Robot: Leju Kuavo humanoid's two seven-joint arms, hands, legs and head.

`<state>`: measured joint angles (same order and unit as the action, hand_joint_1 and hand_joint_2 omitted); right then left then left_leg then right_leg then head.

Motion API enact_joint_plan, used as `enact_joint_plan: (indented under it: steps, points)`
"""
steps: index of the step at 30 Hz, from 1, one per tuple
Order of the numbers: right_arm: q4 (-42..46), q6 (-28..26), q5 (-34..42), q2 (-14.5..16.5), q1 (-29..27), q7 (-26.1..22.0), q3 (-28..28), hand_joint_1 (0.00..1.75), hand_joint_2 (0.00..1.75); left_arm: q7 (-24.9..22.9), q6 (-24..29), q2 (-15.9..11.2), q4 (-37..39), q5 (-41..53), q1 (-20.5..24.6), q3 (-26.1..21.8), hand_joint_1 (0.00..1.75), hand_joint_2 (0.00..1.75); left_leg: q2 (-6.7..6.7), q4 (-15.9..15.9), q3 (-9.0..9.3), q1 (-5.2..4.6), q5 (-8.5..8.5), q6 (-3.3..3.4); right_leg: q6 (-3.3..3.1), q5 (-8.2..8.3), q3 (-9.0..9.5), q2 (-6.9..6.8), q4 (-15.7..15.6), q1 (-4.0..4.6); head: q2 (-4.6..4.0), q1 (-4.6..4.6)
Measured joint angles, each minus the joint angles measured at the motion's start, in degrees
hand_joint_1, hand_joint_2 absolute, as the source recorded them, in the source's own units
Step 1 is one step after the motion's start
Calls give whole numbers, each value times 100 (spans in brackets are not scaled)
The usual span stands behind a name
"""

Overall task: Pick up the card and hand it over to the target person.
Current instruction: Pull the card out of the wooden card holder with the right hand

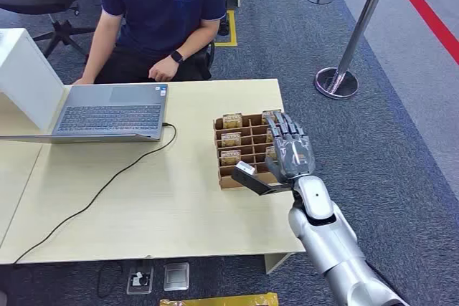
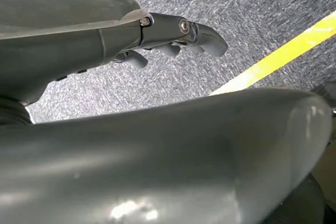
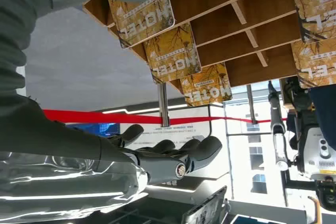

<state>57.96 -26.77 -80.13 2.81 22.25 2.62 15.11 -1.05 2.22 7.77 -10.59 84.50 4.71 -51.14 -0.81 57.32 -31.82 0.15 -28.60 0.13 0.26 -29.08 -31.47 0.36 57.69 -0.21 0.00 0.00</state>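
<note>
A brown slotted card rack (image 1: 229, 181) stands on the wooden table (image 1: 162, 198), near its right end. Yellow hotel cards (image 1: 231, 138) stand upright in its slots, and the right wrist view shows them close up (image 3: 172, 54). My right hand (image 1: 290, 150) hovers over the rack's right side with fingers stretched out and thumb pointing left, holding nothing; its fingers (image 3: 174, 157) stay apart from the cards. The target person (image 1: 162, 5), in a dark blue shirt, sits behind the table's far edge. My left hand (image 2: 166, 34) hangs over the carpet, fingers loosely extended and empty.
An open laptop (image 1: 111, 114) sits on the table's left, a black cable (image 1: 102, 191) trailing from it to the front edge. A white box (image 1: 27, 73) stands at far left. A stanchion base (image 1: 336, 82) is on the carpet to the right, and a red belt is strung above the carpet.
</note>
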Motion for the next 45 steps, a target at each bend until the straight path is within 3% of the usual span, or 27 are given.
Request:
enact_joint_plan:
  steps: [14,19,23,32,36,41,43,45]
  points:
    - [-261,-66,70,-55,-49,21,-98,36,175,38,11,-3,0,11,-14,25,0,0,-6,1,2,0,-2,1,0,-3,4,-5,0,0,0,0]
    - [-31,-83,74,-100,-291,72,-204,46,175,65,0,-26,1,62,-20,107,0,0,-15,0,3,1,0,1,1,-4,7,-14,-3,1,0,0]
    - [122,-57,50,-75,-394,92,-256,97,175,67,-8,-35,0,91,-18,145,0,0,-13,-1,4,1,-1,1,1,-4,8,-13,-3,1,0,0]
    - [178,29,-47,-21,-418,119,-297,80,175,54,-3,-34,-4,86,-17,140,0,0,-9,2,1,1,-2,0,0,-5,3,-7,0,1,0,0]
    - [134,36,-73,-17,-397,124,-291,63,175,58,1,-36,-5,84,-17,137,0,0,-6,2,1,0,-1,1,0,-3,1,-5,1,0,0,0]
    - [91,45,-93,-16,-376,119,-271,72,175,73,6,-34,-5,88,-17,143,0,0,-7,1,3,0,-2,1,0,-3,5,-6,0,0,0,0]
    - [88,44,-96,-15,-375,120,-269,85,175,73,8,-34,-4,89,-17,144,0,0,-6,1,3,0,-1,1,0,-3,4,-5,0,0,0,0]
    - [83,43,-100,-19,-378,124,-269,128,175,81,8,-34,-4,92,-16,148,0,0,-5,0,3,1,-1,0,0,-2,4,-5,-1,1,0,0]
